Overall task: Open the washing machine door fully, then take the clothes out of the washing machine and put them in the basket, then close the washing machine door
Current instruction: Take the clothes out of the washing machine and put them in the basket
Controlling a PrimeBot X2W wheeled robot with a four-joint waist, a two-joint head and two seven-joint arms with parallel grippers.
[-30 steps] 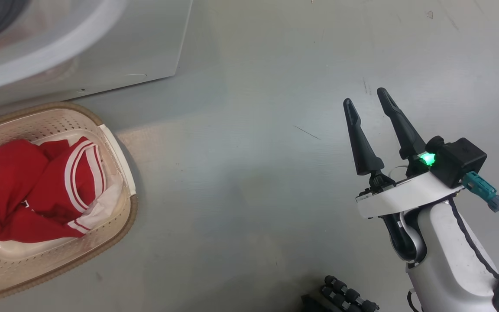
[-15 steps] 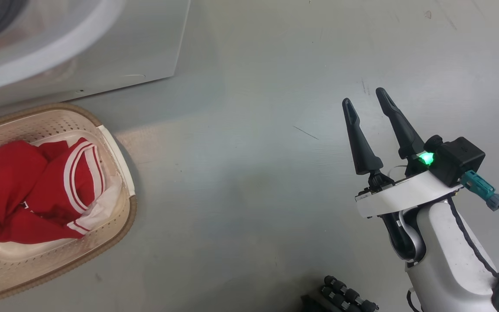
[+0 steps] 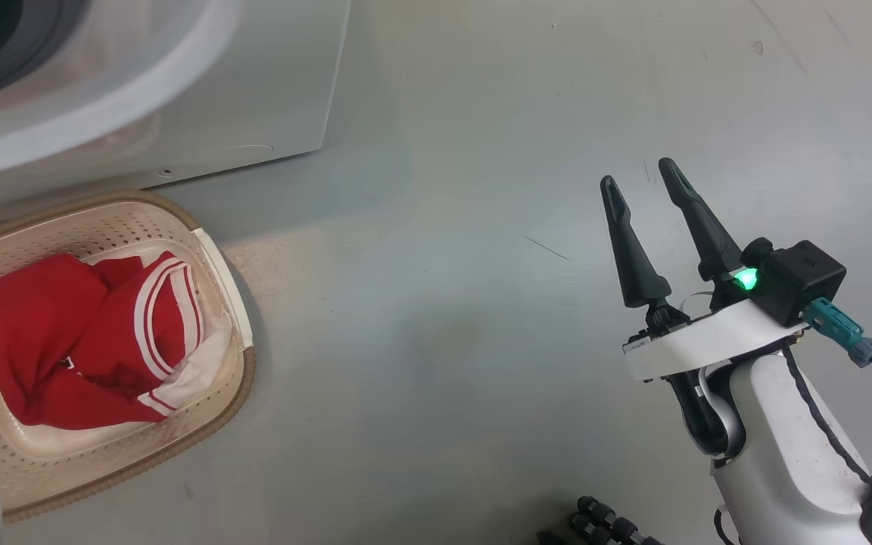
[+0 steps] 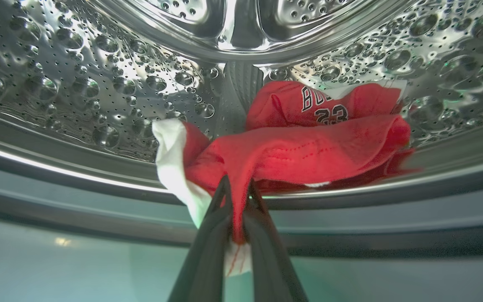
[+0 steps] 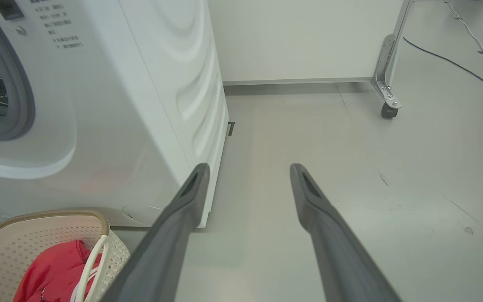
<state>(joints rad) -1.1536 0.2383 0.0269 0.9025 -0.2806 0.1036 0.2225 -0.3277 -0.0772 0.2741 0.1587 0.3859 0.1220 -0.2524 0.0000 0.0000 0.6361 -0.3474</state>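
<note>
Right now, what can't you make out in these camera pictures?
- Head view: the basket is cut off by the left edge, and the red clothes heaped in it can't be counted.
- Left wrist view: the left gripper has its tips buried in the red fabric it is shut on. A fold hides part of the lettering on the red jersey behind. Whether both are one garment is unclear.

Grey floor [image 3: 443, 318], caster wheel [image 5: 387, 110], white wall panel [image 5: 300, 37]
</note>
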